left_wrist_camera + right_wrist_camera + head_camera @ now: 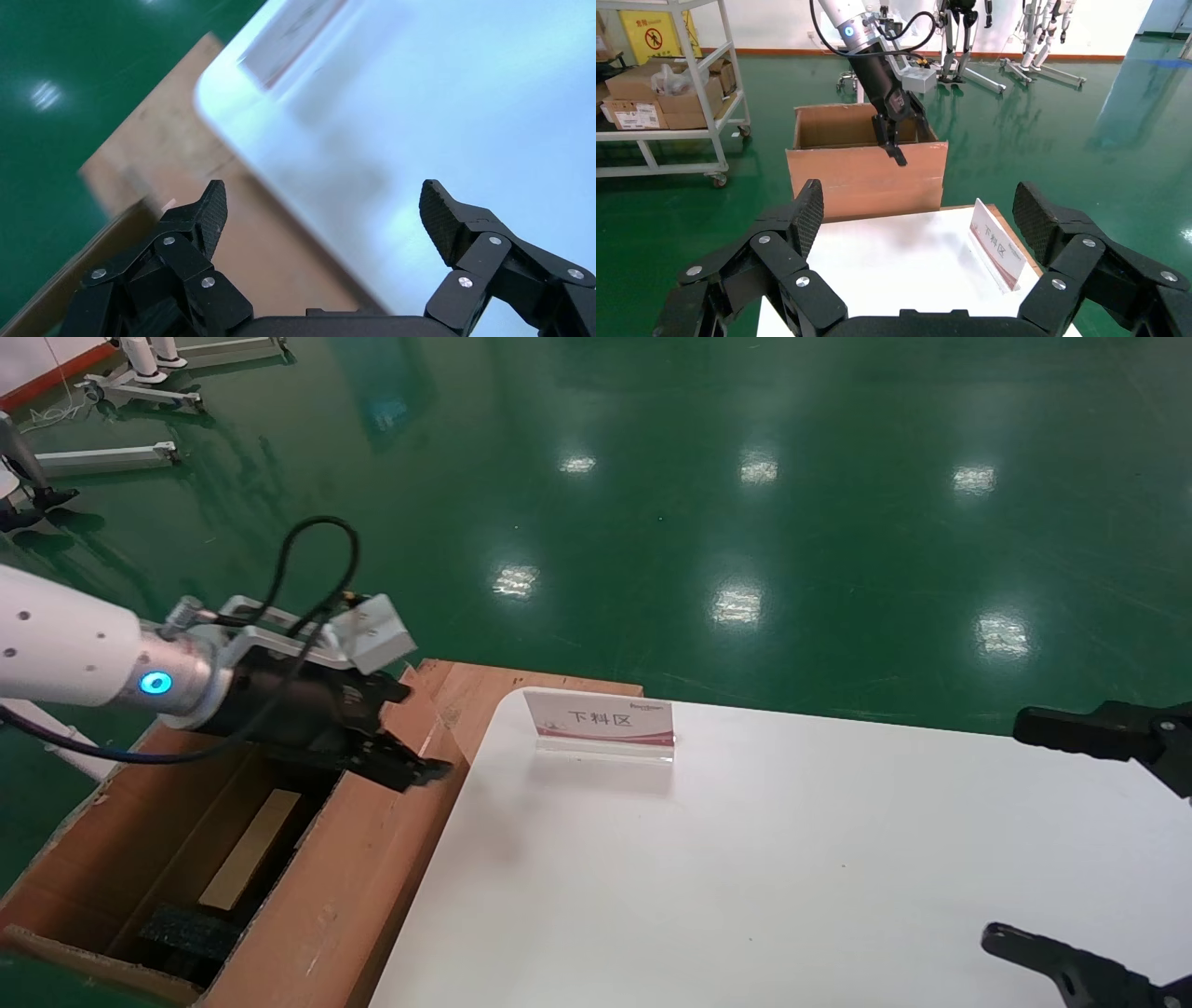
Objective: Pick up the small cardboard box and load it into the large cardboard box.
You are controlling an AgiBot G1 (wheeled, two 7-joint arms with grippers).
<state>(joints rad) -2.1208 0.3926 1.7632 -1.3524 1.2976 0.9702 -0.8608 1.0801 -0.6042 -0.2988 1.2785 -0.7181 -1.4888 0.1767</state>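
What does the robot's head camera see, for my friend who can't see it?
The robot's left hand hangs open and empty over the large cardboard box beside a white table. Inside the box lies a tan, flat-sided piece and black foam. A small sign stands on the table; the right hand waits at its edge.

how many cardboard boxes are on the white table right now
0. The white table carries only a sign stand. The large cardboard box stands on the floor beside it, the open left pincer above its rim. A tan strip inside may be the small box.
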